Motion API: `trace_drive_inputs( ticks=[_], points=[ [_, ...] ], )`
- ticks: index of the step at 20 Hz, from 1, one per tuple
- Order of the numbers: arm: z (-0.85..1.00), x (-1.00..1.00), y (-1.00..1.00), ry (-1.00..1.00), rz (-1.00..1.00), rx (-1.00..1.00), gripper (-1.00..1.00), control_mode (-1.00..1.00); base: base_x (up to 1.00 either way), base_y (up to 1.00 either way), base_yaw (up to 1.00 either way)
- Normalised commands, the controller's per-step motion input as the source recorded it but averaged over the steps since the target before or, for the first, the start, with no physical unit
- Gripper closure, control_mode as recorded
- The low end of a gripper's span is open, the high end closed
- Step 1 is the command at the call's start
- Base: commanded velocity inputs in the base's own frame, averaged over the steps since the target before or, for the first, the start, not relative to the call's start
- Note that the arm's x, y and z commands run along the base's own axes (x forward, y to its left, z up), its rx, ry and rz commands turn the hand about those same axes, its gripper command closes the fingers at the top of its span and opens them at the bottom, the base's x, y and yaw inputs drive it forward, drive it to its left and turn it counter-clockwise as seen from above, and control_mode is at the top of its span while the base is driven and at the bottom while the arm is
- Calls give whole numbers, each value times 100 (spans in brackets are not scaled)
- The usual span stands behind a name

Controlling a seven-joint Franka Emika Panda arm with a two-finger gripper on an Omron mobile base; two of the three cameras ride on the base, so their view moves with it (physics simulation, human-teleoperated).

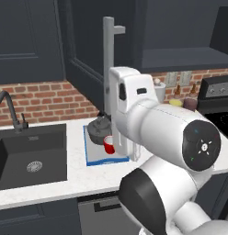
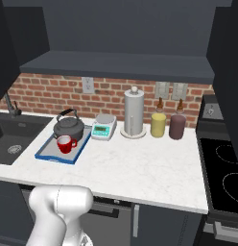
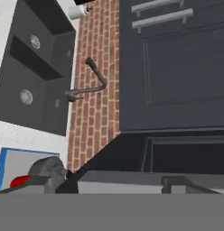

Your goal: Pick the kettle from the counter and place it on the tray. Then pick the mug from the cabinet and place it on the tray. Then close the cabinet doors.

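Observation:
The dark grey kettle [image 2: 69, 127] and the red mug [image 2: 66, 143] both sit on the blue-rimmed tray [image 2: 48, 153], left of the middle of the white counter [image 2: 140, 168]. They also show in the left base view: kettle [image 1: 98, 129], mug [image 1: 108, 145], tray [image 1: 104, 159]. The navy cabinet [image 2: 121, 65] stands open above. Its left door [image 1: 86, 64] is swung out, with its grey bar handle [image 1: 108, 55] just left of my white hand. In the hand view my gripper [image 3: 108, 184] is open, its fingertips [image 3: 32, 182] wide apart.
A dark sink [image 1: 28, 156] with a faucet [image 1: 10, 108] lies left of the tray. To the right of the tray stand a scale [image 2: 103, 127], a paper-towel roll [image 2: 133, 113], a yellow jar [image 2: 158, 125] and a maroon jar [image 2: 177, 126]. A black stove [image 2: 224, 178] is at the right.

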Motion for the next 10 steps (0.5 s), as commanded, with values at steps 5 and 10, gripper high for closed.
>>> trace_drive_inputs(
  ticks=[5,10],
  points=[
    [-2,39,-71,0,-33,-1,-100,-100,0,0,0],
    [-6,47,-71,1,-29,0,-100,-100,0,0,0]
  ],
)
